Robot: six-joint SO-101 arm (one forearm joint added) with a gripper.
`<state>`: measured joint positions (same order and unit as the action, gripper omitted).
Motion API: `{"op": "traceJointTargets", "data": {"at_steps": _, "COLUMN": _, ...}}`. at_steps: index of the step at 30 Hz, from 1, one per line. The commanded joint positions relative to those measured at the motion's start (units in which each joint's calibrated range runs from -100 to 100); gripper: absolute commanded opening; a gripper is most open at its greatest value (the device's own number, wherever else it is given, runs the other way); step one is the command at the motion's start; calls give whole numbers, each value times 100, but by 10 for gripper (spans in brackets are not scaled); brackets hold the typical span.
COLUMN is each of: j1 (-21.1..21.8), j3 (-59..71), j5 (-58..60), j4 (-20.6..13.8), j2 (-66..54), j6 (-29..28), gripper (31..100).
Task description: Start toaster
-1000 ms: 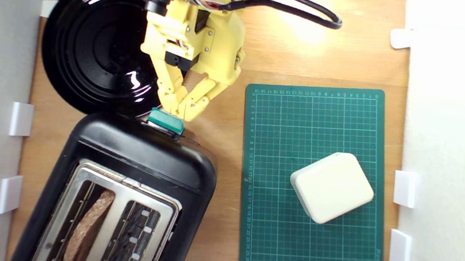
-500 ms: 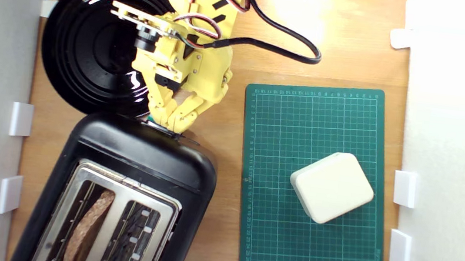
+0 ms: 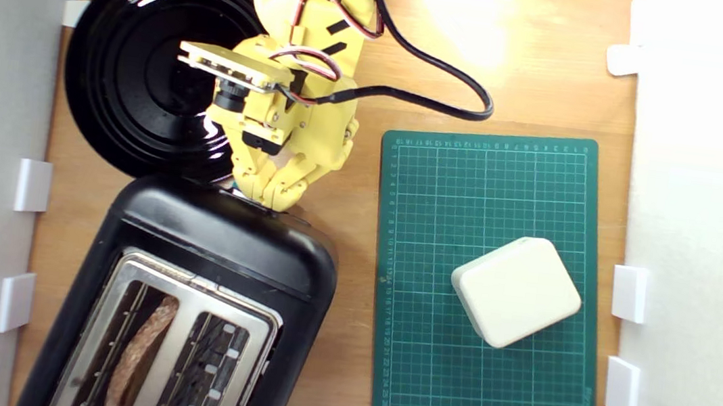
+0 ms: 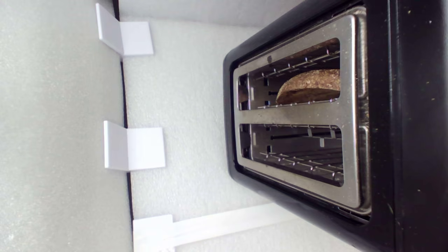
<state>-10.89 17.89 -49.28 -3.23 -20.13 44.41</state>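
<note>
The large black two-slot toaster [image 3: 186, 306] with silver top plate is sitting at the wooden tabletop's [image 3: 328, 376] near-left corner holding bread, while the yellow hand [image 3: 265, 195], fingers pinched together, is pressing where its lever is hidden, so starting seems underway.

Tool [image 3: 270, 194] at toaster [image 3: 214, 241] end

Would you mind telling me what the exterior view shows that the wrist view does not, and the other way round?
Only the exterior view shows the yellow gripper with its fingers at the toaster's end, the black plate, the green cutting mat and the cream box on it. The wrist view looks into the empty slot more closely, but both show its wire guides. Both show the toaster with its silver top plate and the bread slice in one slot.
</note>
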Motion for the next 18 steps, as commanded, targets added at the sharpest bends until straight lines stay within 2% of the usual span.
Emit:
{"op": "traceJointTargets", "data": {"at_steps": 1, "j1": -197, "j3": 88, "j5": 170, "j4": -109, "j2": 7, "j6": 80, "gripper": 315}}
{"op": "traceJointTargets", "data": {"at_steps": 11, "j1": -371, "j3": 833, "j5": 187, "j4": -109, "j2": -27, "j6": 149, "gripper": 315}}
{"op": "traceJointTargets", "data": {"at_steps": 18, "j1": -490, "j3": 1642, "j5": 795, "j4": -118, "j2": -52, "j6": 164, "gripper": 315}}
